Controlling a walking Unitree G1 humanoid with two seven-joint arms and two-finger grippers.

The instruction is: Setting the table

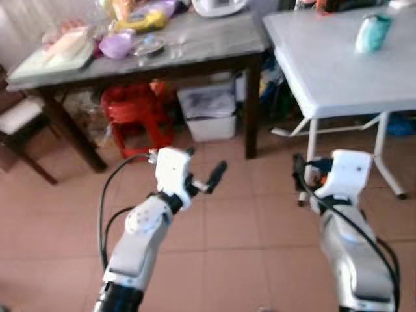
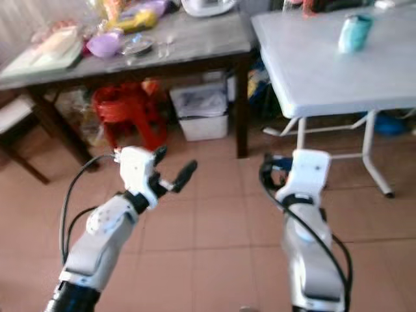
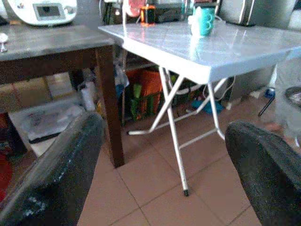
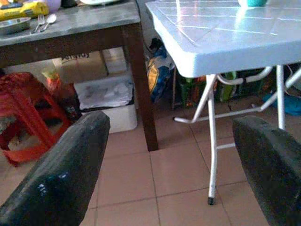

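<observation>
Both grippers hover empty above the tiled floor (image 1: 221,227), the left gripper (image 3: 160,179) and right gripper (image 4: 169,174) each with fingers spread wide. A teal cup (image 1: 373,32) stands near the far edge of the white folding table (image 1: 325,71). On the dark table (image 1: 208,45) beside it (cluttered at its far left corner) lie a purple bowl (image 1: 117,45), a small dish (image 1: 151,45) and a spoon (image 4: 51,19).

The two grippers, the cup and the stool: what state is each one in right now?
Left gripper: open, empty, held over the floor.
Right gripper: open, empty, held over the floor.
Teal cup: upright on the white folding table.
Red stool: standing under the dark table.
</observation>
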